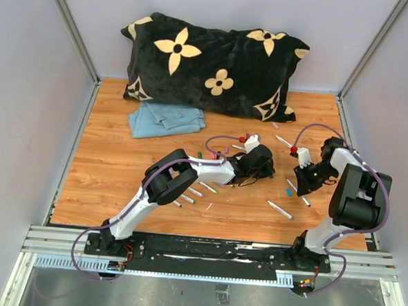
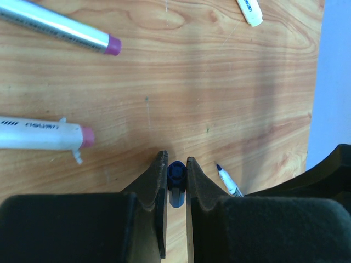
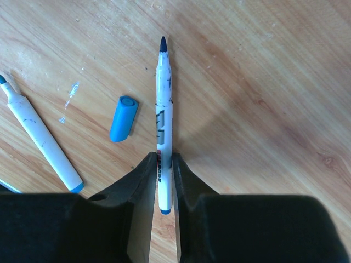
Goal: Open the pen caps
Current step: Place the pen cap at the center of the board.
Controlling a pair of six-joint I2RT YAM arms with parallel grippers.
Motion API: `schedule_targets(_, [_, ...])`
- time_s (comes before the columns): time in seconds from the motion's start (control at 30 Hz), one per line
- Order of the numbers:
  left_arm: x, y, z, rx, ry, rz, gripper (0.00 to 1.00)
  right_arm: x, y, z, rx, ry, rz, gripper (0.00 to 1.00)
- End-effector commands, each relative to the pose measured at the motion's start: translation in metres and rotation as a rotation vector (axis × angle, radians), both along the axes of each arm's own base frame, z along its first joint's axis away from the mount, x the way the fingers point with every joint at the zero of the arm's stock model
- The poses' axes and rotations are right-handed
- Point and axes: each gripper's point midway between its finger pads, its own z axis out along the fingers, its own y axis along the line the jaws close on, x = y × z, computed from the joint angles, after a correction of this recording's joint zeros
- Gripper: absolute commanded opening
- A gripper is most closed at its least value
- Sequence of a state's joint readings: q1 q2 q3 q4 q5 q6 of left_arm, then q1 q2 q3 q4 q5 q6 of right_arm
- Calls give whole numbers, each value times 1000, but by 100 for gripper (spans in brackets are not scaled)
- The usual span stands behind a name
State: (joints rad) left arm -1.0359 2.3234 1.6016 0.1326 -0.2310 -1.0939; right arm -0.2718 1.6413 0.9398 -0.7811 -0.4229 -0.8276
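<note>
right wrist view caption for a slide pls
Right gripper clasps an uncapped blue pen; a loose blue cap lies beside it.

Only the round end of the blue cap point(image 2: 176, 174) shows at the tips of the left gripper point(image 2: 176, 162); the rest is buried in the dark gap between the fingers. Just right of them, a blue-tipped pen point(image 2: 226, 179) runs behind the finger padding. Ahead and to the left, a silver pen point(image 2: 60, 27) and a white pen point(image 2: 41, 134) are cut by the edge. In the right gripper point(image 3: 163, 159), the held pen point(image 3: 163, 109) has its rear in plain view between the fingers. To the left of that gripper, another white pen point(image 3: 41, 139) has its tip clipped.
</note>
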Motion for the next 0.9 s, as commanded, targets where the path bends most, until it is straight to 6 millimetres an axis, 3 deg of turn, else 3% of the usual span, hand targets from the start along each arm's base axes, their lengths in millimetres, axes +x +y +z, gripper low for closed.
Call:
schedule_targets(0.0, [5,5,-23,63,41,13,1,1,-2,-6,16,12,-10,19])
schedule_targets(0.13, [8,5,-26,66,55,19,5,0,-2,-6,20,15,-9,19])
schedule_targets(0.27, [6,7,-29,77,64,21,16,1,-1,-5,28,11,-9,20])
schedule_targets(0.4, [4,10,-31,85,73,21,21,1,0,-3,28,5,-7,20])
schedule_targets(0.87, [3,25,-7,111,12,47,37,3,0,1,29,-1,-5,24])
